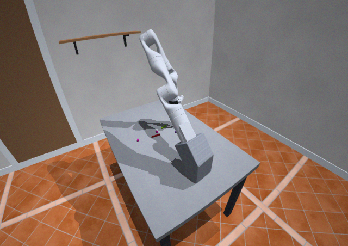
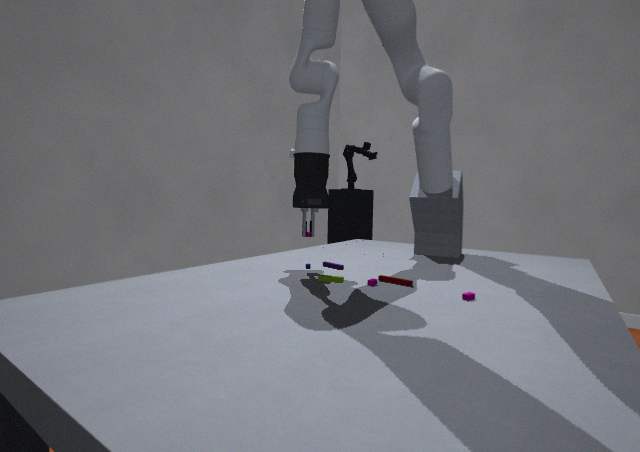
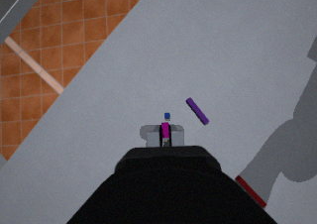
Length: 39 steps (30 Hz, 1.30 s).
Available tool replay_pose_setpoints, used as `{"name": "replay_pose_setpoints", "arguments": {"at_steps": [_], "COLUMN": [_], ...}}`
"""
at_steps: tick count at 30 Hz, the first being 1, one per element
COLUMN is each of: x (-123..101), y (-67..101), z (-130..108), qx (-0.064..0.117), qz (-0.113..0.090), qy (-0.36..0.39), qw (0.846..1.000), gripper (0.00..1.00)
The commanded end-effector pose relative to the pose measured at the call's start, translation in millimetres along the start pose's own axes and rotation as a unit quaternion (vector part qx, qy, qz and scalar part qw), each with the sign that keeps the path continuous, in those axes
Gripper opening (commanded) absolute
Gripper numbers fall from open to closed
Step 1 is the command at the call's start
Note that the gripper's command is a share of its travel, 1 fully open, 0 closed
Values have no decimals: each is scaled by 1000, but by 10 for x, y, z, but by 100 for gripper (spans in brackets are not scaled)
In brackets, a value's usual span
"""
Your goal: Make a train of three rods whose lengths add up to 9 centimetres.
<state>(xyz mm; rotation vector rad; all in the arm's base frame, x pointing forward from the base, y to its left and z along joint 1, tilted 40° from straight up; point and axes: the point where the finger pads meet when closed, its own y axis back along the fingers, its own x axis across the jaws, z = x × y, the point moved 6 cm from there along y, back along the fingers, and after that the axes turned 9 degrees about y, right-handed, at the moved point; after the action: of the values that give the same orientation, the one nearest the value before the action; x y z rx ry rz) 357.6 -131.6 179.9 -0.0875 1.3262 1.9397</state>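
Observation:
My gripper [image 2: 308, 231] hangs above the table, shut on a magenta rod [image 2: 308, 233]; the rod also shows between the fingers in the wrist view [image 3: 165, 130]. Below it on the table lie a small blue rod [image 2: 308, 265], a purple rod [image 2: 333, 265] and a lime rod [image 2: 330, 278]. In the wrist view the blue rod [image 3: 167, 116] lies just beyond the fingertips and the purple rod [image 3: 197, 110] to its right. A second magenta rod [image 2: 372, 282], a red rod [image 2: 395, 280] and a third magenta rod [image 2: 468, 296] lie further right.
The arm's grey base block [image 2: 437, 218] stands on the table behind the rods. A dark box with a small black arm [image 2: 351, 214] stands beyond the table's far edge. The table's edge and tiled floor [image 3: 45, 51] show at the left of the wrist view.

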Motion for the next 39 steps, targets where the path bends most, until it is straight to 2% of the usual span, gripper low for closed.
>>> {"name": "replay_pose_setpoints", "arguments": {"at_steps": [1,23,39], "x": [34,44,46], "y": [-75,-572,-639], "z": [-3,-3,-3], "qx": [-1,-1,-1], "qz": [5,5,5], "qy": [-1,-1,-1], "qw": [1000,1000,1000], "gripper": [24,24,24]}}
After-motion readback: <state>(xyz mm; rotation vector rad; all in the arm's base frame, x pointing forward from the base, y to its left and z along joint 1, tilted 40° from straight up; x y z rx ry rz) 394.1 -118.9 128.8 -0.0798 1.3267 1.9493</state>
